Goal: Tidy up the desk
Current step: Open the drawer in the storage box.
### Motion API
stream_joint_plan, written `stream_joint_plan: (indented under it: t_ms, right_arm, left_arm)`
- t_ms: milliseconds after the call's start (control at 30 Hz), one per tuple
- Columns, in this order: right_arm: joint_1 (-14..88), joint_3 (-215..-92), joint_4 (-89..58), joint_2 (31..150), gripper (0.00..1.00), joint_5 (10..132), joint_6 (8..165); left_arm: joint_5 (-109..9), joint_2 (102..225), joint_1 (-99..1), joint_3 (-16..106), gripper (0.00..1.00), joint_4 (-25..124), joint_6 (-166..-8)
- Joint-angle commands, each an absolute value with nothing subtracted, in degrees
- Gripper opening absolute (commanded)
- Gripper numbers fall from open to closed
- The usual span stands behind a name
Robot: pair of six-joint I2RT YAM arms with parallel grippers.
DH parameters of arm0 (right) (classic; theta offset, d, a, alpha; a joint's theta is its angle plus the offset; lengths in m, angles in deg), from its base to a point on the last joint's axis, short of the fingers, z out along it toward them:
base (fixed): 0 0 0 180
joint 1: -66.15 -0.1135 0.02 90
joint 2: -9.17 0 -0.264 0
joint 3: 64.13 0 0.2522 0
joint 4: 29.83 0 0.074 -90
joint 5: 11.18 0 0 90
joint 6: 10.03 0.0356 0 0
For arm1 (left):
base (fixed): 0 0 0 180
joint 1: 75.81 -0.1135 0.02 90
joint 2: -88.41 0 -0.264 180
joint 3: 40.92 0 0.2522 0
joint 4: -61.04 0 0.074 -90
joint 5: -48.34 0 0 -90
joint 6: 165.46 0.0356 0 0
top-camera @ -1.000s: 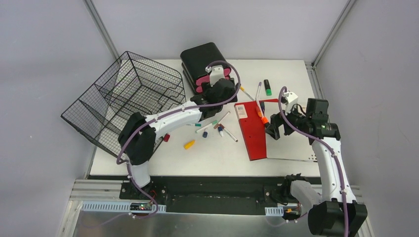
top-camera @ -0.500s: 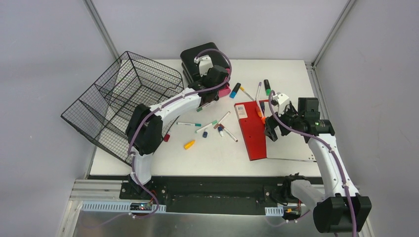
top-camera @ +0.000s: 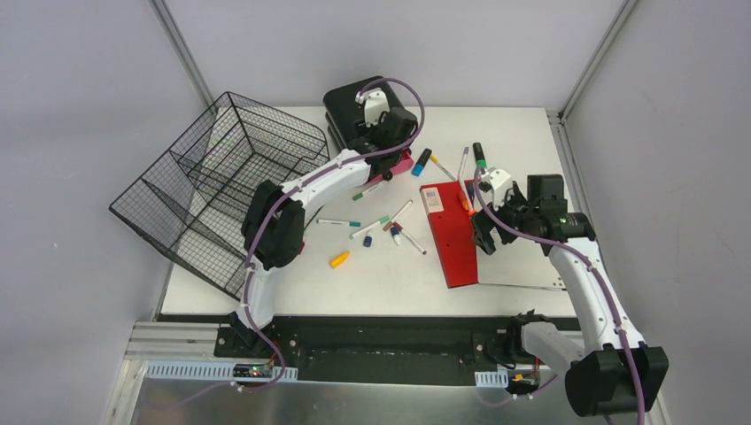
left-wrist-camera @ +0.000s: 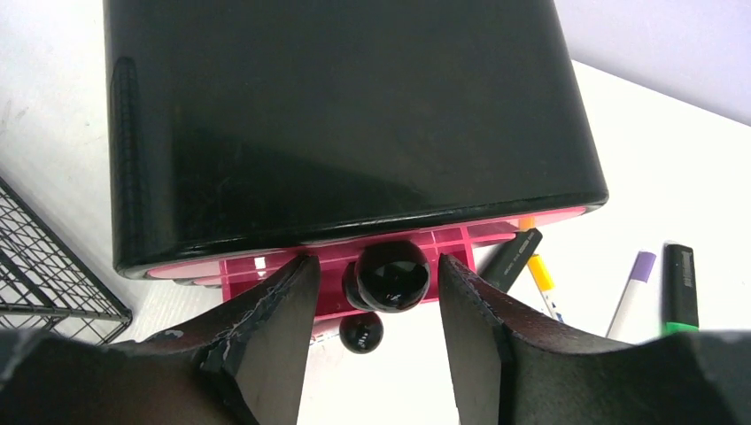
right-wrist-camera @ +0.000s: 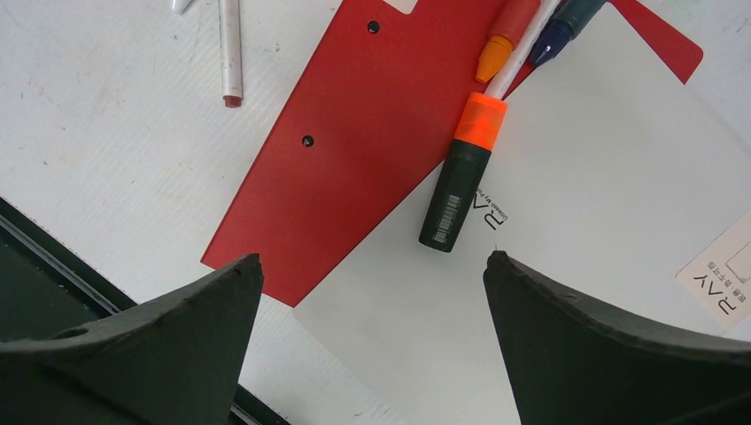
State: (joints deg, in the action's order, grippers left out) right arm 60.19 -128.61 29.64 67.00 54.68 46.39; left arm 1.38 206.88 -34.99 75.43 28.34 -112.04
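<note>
The white desk (top-camera: 390,274) is strewn with pens. A black box (left-wrist-camera: 345,115) with a pink drawer (left-wrist-camera: 460,241) stands at the back. My left gripper (left-wrist-camera: 374,266) is open, one finger on each side of the drawer's black round knob (left-wrist-camera: 394,274), with a gap on both sides; a smaller knob (left-wrist-camera: 361,332) sits below it. From above, the left gripper (top-camera: 397,152) is at the front of the box (top-camera: 354,102). My right gripper (right-wrist-camera: 372,258) hangs wide open and empty over the red-and-white notebook (right-wrist-camera: 354,133), just short of an orange highlighter (right-wrist-camera: 462,177).
A tipped black wire basket (top-camera: 221,186) fills the left side. Several pens (top-camera: 390,221) and a yellow cap (top-camera: 339,259) lie mid-desk. A green highlighter (top-camera: 479,156) and a purple pen (left-wrist-camera: 630,297) lie right of the box. The notebook (top-camera: 453,235) lies on the right.
My left arm has reached further back to the front of the box, and its jaws have narrowed around the knob. The right gripper has dipped slightly over the notebook.
</note>
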Motion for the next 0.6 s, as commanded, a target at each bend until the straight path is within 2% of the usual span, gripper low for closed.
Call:
stream_joint_plan:
  t_ms: [0, 133, 333, 567]
  right_arm:
    - [59.4, -128.3, 27.7, 67.0, 1.0, 55.7, 45.1]
    - [59.1, -128.3, 27.7, 67.2, 1.0, 56.0, 45.0]
    - [59.0, -128.2, 27.7, 67.2, 1.0, 56.1, 44.7]
    - [58.7, -128.1, 27.7, 67.4, 1.0, 56.1, 44.6]
  left_arm:
    - [4.7, 208.0, -34.9, 79.6, 0.53, 28.6, -109.4]
    - [5.8, 209.2, -35.0, 80.9, 0.51, 28.5, -108.5]
    - [5.3, 210.5, -35.4, 81.6, 0.41, 28.3, -108.5]
    - [4.6, 210.2, -35.4, 80.7, 0.37, 28.3, -108.9]
